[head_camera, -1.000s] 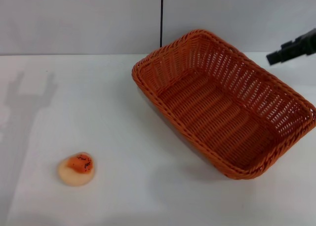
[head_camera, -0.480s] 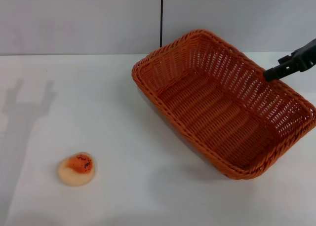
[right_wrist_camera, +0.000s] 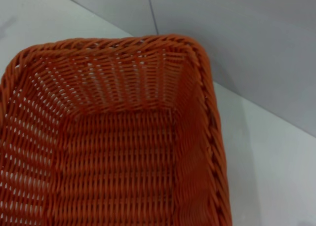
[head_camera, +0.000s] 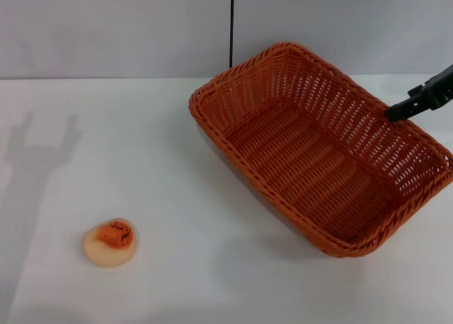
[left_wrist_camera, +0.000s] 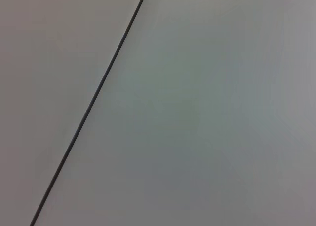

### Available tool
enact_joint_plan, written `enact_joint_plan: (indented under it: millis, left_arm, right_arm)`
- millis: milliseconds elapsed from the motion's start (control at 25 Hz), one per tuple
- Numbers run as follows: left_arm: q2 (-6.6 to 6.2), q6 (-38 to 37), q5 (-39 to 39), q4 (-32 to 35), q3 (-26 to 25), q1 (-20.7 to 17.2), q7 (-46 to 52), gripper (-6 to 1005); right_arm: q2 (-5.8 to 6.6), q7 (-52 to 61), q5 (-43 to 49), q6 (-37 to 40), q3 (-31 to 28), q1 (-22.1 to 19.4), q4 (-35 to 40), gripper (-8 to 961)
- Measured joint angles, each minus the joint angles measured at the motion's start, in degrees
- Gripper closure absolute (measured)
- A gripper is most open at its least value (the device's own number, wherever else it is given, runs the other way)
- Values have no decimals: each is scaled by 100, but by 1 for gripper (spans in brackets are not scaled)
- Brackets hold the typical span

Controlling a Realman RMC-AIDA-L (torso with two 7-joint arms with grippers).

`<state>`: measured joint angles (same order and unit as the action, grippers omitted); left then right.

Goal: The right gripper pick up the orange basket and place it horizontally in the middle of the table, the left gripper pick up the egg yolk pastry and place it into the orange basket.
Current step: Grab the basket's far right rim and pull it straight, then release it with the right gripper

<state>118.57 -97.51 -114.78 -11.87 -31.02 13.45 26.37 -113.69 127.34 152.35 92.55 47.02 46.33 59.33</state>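
Note:
The orange basket (head_camera: 322,151) sits empty on the right half of the white table (head_camera: 184,147), turned diagonally. In the head view my right gripper (head_camera: 399,112) comes in from the right edge, its black tip just above the basket's far right rim. The right wrist view looks down into the basket (right_wrist_camera: 118,152) from close above its rim and shows no fingers. The egg yolk pastry (head_camera: 110,242) lies alone at the front left of the table. My left gripper is out of view; its wrist view shows only a grey wall.
A grey wall (head_camera: 113,27) with a dark vertical seam (head_camera: 231,23) stands behind the table. An arm's shadow (head_camera: 39,151) falls on the table's left side. Open tabletop separates the pastry from the basket.
My right gripper has come almost straight down to the basket's far right rim. The shadow at the left has shifted slightly. Basket and pastry have not moved.

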Motion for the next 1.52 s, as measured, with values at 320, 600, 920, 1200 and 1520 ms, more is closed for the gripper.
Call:
enact_joint_plan:
  millis: [320,600,920,1200,1520]
  left_arm:
    - [-1,15,14,0,-18,46,0,140]
    - [4,66,24,0,-25,89,-1,140]
    - [8,220,31,3,-36,187,-1,140]
    - [8,278,37,12,-38,212,-1,140]
    - [6,306,42,18,-44,246,-1,140]
  right_arm:
    - [-12,-39,6,-179,10,15,-81,336]
    - [-101,-121,-19,-443,12,3,-306,360]
    - [-151,-190,-31,-629,51,43,-626,388]
    - [-186,-202,-36,-912,102,82,-1014,413]
    - [-276,-332,-94,-946,131,47,-1070,441]
